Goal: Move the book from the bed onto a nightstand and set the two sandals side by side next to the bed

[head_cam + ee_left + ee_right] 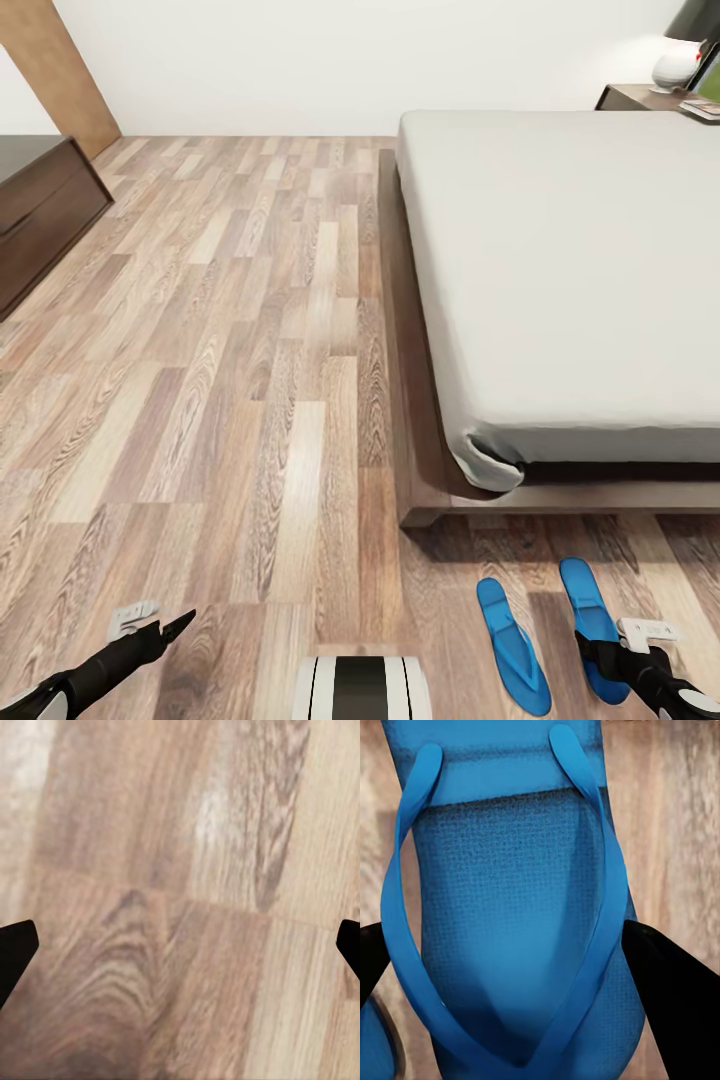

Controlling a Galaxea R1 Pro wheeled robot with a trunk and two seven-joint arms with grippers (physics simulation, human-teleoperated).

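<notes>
Two bright blue flat sandals lie on the wood-plank floor just off the near corner of the bed point(560, 270), lengthwise and roughly parallel with a narrow gap between them. The left sandal point(512, 643) sits slightly nearer; the right sandal point(592, 625) shows its thin Y-shaped straps point(600, 907) and textured footbed. The bed has an off-white mattress on a dark brown frame. At the far right stands the nightstand point(640, 97) with a thin book point(702, 109) on top.
</notes>
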